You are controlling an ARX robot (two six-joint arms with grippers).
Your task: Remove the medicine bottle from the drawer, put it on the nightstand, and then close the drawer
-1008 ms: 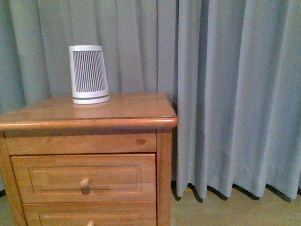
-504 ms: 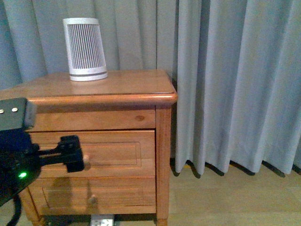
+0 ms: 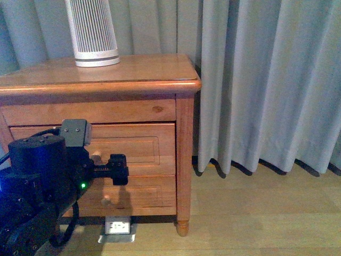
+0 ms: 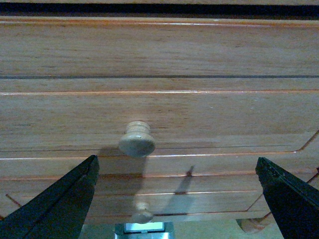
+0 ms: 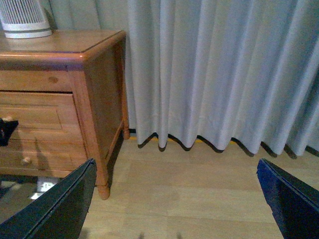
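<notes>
The nightstand (image 3: 133,74) stands at the left, and its upper drawer (image 3: 138,146) is shut. No medicine bottle shows in any view. My left gripper (image 3: 118,168) hangs open in front of the drawer, just right of and slightly below its round knob (image 3: 96,156). In the left wrist view the knob (image 4: 136,139) sits up close, ahead of the open left gripper (image 4: 177,199) and toward one finger (image 4: 60,204), but in line with the gap between the fingers. My right gripper (image 5: 174,204) is open over bare wooden floor, to the right of the nightstand (image 5: 94,89).
A tall white ribbed appliance (image 3: 91,32) stands at the back left of the nightstand top. The lower drawer's knob (image 3: 106,200) sits below my left gripper. A small white device (image 3: 117,226) lies under the cabinet. Grey curtains (image 3: 266,80) hang behind and to the right.
The front view has dropped, so the nightstand sits higher in the picture. My left arm came into view from the lower left and moved right, up to the upper drawer's knob.
</notes>
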